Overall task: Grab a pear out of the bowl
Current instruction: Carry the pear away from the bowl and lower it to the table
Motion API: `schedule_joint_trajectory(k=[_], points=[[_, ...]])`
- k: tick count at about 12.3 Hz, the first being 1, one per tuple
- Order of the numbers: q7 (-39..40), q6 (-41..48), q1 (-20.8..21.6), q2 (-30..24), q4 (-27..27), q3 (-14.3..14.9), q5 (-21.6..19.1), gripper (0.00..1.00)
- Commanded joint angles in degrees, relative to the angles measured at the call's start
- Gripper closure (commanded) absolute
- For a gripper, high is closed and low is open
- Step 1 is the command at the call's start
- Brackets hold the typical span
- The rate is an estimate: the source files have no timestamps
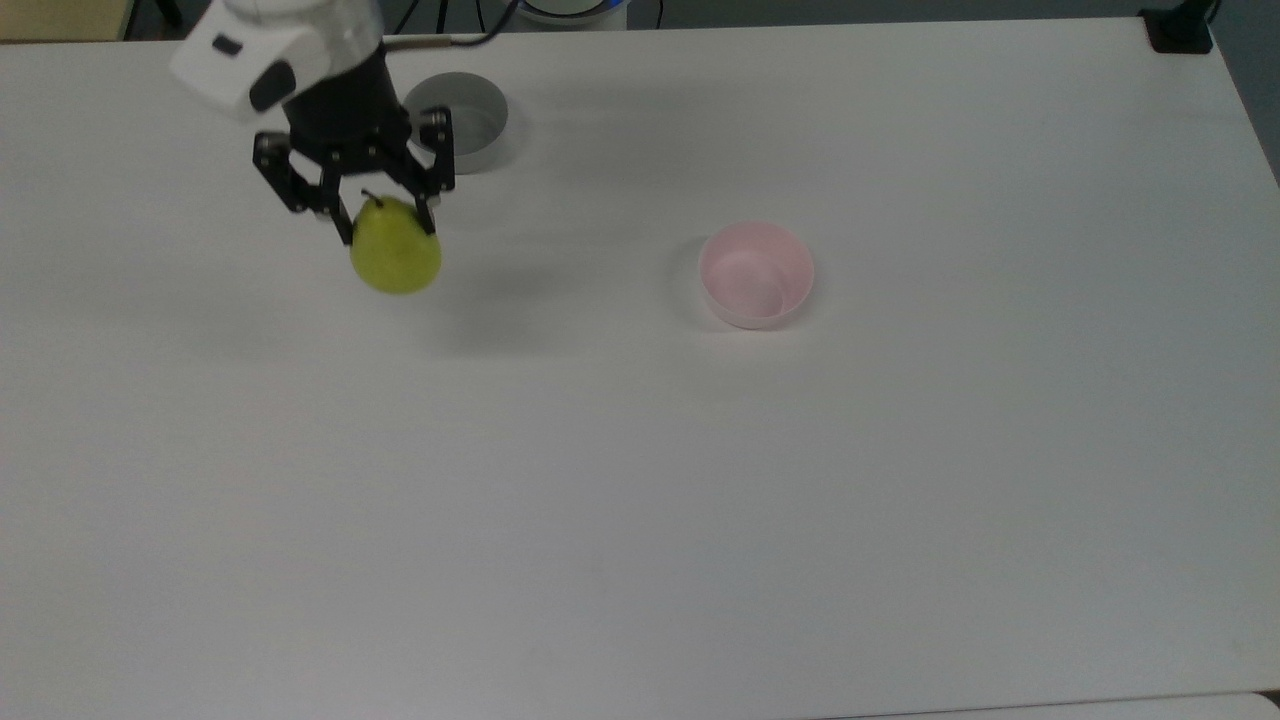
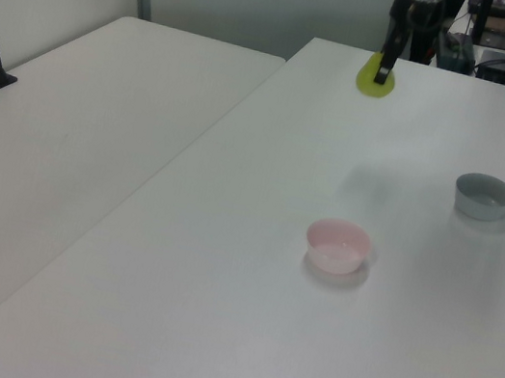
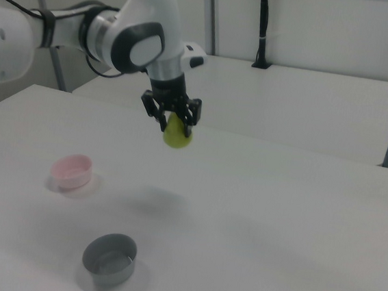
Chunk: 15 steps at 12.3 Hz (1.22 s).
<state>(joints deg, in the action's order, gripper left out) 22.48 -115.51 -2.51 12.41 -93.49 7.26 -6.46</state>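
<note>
The pincer grips the pear by its upper part, hanging clear above the desk in the top view's upper left, well apart from the empty pink bowl. Carrying it well likely means a firm squeeze and slow, level travel.

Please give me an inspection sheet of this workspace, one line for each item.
Surface: white table, bare apart from two bowls.
Job's things: pear held in the air, stem up; pink bowl empty.
Clutter: grey bowl, empty.
Grippers: gripper shut on the pear's upper part, well above the table in the right view.
Cables: dark cables beyond the table's far edge in the top view.
Surroundings: second white table alongside; black post standing on it.
</note>
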Motion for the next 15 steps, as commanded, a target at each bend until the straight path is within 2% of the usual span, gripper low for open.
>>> schedule_joint_trajectory(k=[1,7,12,13,14,15], points=[[0.8,-5.1,0.2,4.4,0.5,1.1,-1.8,1.0],[0.5,-12.0,0.1,13.6,0.4,1.7,-1.7,1.0],[0.2,-14.6,-0.1,15.7,0.1,1.7,-1.8,0.98],[-0.8,-14.3,-0.5,15.7,0.1,1.7,-1.8,0.76],[-1.2,-14.0,-0.7,15.7,0.1,1.7,-1.8,0.46],[-1.3,-14.0,-0.7,15.7,0.1,1.7,-1.8,0.34]])
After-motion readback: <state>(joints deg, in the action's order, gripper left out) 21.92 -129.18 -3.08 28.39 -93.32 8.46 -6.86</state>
